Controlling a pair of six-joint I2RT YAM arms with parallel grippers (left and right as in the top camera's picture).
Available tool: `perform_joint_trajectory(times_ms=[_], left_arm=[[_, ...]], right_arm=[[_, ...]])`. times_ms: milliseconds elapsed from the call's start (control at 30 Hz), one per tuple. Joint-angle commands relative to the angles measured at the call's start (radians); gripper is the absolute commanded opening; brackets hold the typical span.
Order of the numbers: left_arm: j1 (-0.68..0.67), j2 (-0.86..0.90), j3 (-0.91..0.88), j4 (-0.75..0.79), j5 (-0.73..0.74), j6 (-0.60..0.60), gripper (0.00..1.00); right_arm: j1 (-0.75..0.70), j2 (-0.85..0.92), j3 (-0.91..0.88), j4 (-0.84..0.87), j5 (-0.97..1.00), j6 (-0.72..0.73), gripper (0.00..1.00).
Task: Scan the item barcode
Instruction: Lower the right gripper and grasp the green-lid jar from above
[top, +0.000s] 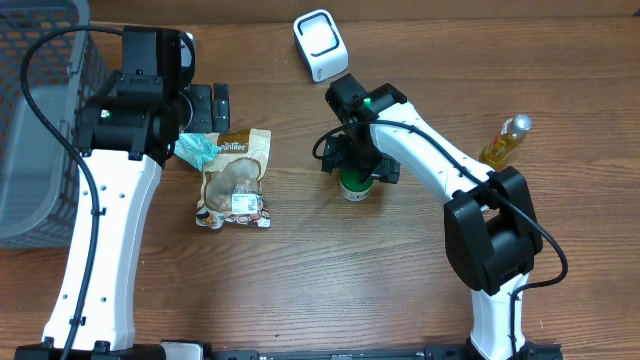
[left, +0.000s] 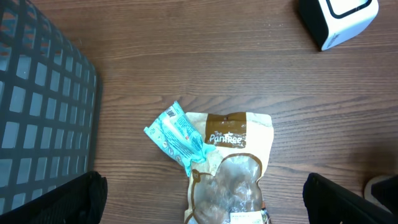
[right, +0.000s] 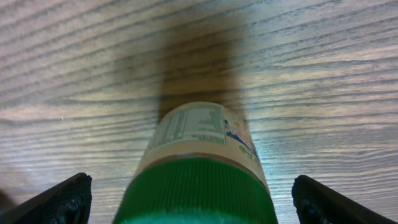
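**Clerk:** Two grippers to enter. How does each stand?

**Checker:** Right gripper (right: 196, 202): jaws spread wide, one finger on either side of the green-capped bottle (right: 199, 174), and neither is seen touching it. Left gripper (left: 214, 202): jaws also spread wide, gripping nothing.

**Clerk:** Position of the item?

**Checker:** The bottle stands on the wooden table (top: 330, 290), directly beneath the right gripper and between its fingers. Its cap faces the wrist camera. The white scanner (top: 320, 45) lies beyond that gripper, well apart from it.

**Clerk:** Any legible print?

**Checker:** Bottle: a pale label with a panel of fine print, too small to read. Snack pouch (left: 227, 168), lying flat below the left gripper: "The PanTree" on a brown band. Teal wrapper (left: 177, 137), touching the pouch's upper left corner: lettering unreadable.

**Clerk:** Remaining entries?

**Checker:** Grey basket (top: 40, 120), to the left of the left gripper. Yellow bottle (top: 505, 140), well to the right of the right gripper.
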Motion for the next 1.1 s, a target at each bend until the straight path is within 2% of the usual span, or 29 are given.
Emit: perform_joint_trajectory(times_ms=[0, 133, 233, 333, 433, 500, 533, 600, 700, 867, 1033, 1067], left_arm=[[0.002, 0.005, 0.012, 0.000, -0.005, 0.015, 1.00], [0.002, 0.005, 0.012, 0.000, -0.005, 0.015, 1.00], [0.002, 0.005, 0.012, 0.000, -0.005, 0.015, 1.00], [0.002, 0.005, 0.012, 0.000, -0.005, 0.015, 1.00], [0.002, 0.005, 0.012, 0.000, -0.005, 0.015, 1.00], [0.002, 0.005, 0.012, 0.000, -0.005, 0.015, 0.99], [0.002, 0.005, 0.012, 0.000, -0.005, 0.016, 0.99], [0.002, 0.005, 0.012, 0.000, -0.005, 0.015, 1.00], [0.002, 0.005, 0.012, 0.000, -0.005, 0.016, 1.00], [0.002, 0.005, 0.012, 0.000, -0.005, 0.015, 0.99], [0.002, 0.005, 0.012, 0.000, -0.005, 0.015, 0.99], [0.002, 0.005, 0.012, 0.000, -0.005, 0.015, 1.00]], right_arm=[[0.007, 0.001, -0.007, 0.007, 0.014, 0.056, 0.96], [0.007, 0.001, -0.011, 0.004, 0.014, 0.056, 0.89], [0.007, 0.001, -0.023, 0.004, 0.014, 0.056, 0.76], [0.007, 0.001, -0.031, 0.003, 0.013, 0.056, 0.75], [0.007, 0.001, -0.031, 0.004, 0.014, 0.055, 0.67], [0.007, 0.001, -0.031, 0.004, 0.014, 0.055, 0.69], [0.006, 0.001, -0.031, 0.005, 0.014, 0.051, 0.81], [0.006, 0.001, -0.031, 0.007, 0.013, 0.044, 0.93], [0.009, 0.001, -0.037, 0.014, 0.013, 0.045, 0.96], [0.019, 0.001, -0.078, 0.071, 0.013, 0.045, 0.96], [0.018, 0.001, -0.085, 0.074, 0.013, 0.045, 0.83], [0.018, 0.001, -0.085, 0.072, 0.013, 0.045, 0.78]])
